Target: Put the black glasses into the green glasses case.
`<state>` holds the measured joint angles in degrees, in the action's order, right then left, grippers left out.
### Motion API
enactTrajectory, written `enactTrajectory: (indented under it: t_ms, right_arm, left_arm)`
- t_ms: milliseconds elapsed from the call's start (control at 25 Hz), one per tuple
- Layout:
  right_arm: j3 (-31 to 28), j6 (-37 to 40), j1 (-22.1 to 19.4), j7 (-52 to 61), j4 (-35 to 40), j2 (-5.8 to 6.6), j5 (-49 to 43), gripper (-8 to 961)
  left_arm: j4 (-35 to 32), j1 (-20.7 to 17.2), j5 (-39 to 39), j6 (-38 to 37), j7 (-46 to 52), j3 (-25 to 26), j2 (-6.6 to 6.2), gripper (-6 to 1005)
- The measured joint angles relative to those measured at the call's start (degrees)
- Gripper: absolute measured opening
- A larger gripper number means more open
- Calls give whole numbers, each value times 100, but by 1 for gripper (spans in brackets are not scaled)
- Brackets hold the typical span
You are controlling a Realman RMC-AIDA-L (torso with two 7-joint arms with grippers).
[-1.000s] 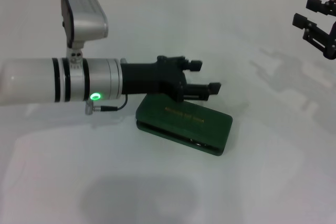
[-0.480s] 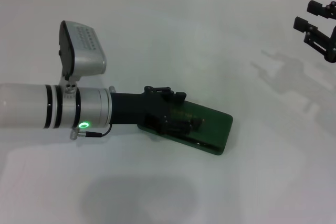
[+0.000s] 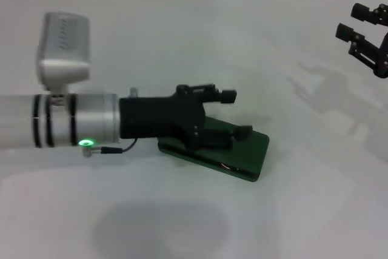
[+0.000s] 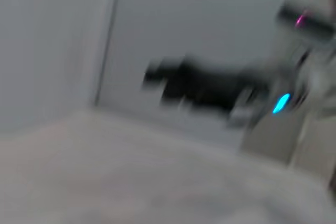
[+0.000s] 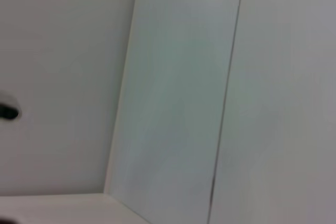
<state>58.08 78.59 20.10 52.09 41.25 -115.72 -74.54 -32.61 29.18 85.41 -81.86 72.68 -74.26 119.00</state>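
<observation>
Head view: the left gripper, jaws spread, hovers over the closed green glasses case on the white table; the right gripper, jaws apart, hangs at the far right. The left wrist view shows a blurred gripper over the table; the right, mostly walls.

Dark green glasses case, lid closed, flat on the white table, angled, partly hidden.
</observation>
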Motion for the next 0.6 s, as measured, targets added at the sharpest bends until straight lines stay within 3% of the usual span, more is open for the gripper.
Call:
enactTrajectory:
  t_ms: [240,400,600]
  right_arm:
    - [230,792,-77,-59,11,32,-168,455]
    - [694,1360,28,61,-13,20,-548,466]
    - [1352,1213,180,29,-376,-24,-556,480]
  left_arm:
    - [7,-316,-134,-1576,-606,1211,-4,825]
    - [27,-612,-138,-1904,-634,1413,-102,826]
    - [75,-967,-156,-1922,-724,1428,-116,827]
